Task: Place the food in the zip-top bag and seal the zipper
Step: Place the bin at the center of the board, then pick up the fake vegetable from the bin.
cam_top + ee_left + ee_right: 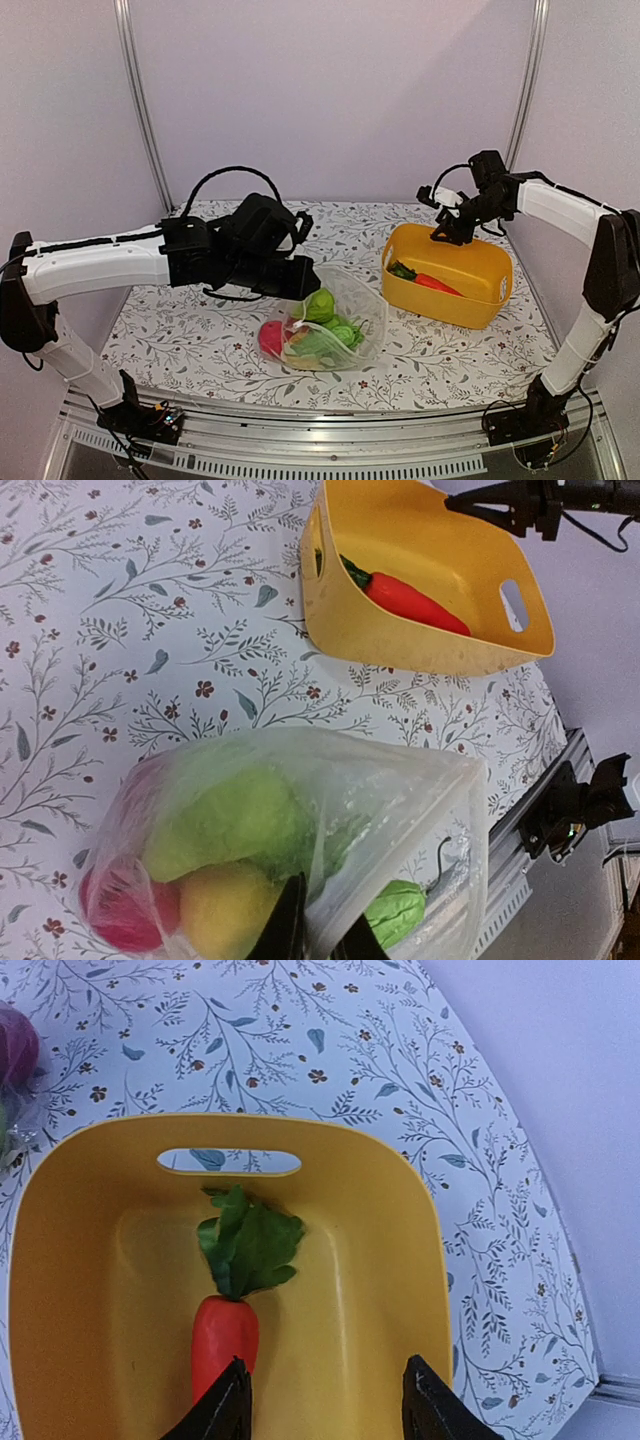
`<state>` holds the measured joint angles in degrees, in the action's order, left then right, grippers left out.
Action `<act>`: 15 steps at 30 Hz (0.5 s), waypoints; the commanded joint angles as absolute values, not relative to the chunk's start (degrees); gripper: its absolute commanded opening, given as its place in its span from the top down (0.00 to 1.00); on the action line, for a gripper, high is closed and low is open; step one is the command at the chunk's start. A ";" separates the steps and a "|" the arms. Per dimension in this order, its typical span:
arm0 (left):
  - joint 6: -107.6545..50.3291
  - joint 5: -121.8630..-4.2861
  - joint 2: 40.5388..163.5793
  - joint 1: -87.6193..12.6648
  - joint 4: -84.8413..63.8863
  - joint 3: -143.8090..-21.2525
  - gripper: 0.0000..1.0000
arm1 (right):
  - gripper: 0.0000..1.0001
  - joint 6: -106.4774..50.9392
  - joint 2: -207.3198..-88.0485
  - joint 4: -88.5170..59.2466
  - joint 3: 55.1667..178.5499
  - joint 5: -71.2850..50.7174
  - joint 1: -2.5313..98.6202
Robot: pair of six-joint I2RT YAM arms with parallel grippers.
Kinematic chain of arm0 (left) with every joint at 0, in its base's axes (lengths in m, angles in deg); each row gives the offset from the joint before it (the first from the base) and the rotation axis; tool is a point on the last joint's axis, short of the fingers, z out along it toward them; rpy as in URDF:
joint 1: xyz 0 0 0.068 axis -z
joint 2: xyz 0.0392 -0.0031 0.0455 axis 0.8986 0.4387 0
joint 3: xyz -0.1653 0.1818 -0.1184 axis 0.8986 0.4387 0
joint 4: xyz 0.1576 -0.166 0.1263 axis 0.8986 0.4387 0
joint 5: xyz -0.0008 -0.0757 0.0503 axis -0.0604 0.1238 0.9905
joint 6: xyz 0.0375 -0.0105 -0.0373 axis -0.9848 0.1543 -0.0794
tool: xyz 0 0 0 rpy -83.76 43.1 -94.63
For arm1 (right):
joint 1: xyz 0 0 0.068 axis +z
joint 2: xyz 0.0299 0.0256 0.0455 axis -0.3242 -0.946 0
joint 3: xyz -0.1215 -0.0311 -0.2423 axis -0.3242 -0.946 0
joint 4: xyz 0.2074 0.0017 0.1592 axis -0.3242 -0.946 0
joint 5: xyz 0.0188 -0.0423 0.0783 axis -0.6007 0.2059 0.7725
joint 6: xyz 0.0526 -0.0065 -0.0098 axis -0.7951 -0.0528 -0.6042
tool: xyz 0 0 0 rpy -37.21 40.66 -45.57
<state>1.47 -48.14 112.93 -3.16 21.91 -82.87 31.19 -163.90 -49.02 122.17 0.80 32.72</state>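
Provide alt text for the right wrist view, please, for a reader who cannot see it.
The open right gripper hangs above a carrot lying in a yellow tub, its green leaves pointing toward the tub's handle slot. The tub sits on a floral-patterned table.

One carrot [437, 283], one yellow tub [455, 308], one clear bag [366, 300] — two arms [100, 262].

Clear crinkly bag [400, 810], glossy tub [380, 1260]

Robot lab test booth, plain lilac walls [330, 100], aluminium frame posts [140, 100], floral-cloth table [180, 330]
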 commanded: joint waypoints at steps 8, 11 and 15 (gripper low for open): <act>0.47 -48.20 113.67 -4.17 21.95 -83.74 0.91 | 0.41 24.00 -171.98 -61.48 118.51 9.53 32.65; 0.68 -48.30 113.79 -4.19 21.51 -83.30 0.91 | 0.36 22.24 -173.68 -59.88 117.51 8.72 32.84; 0.67 -48.87 114.35 -4.21 21.18 -83.30 0.91 | 0.32 21.08 -175.51 -56.18 115.74 7.95 33.43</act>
<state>1.30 -48.20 112.96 -3.18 21.89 -82.96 23.67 -173.67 -58.97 117.36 8.16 32.81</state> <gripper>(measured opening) 0.094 0.675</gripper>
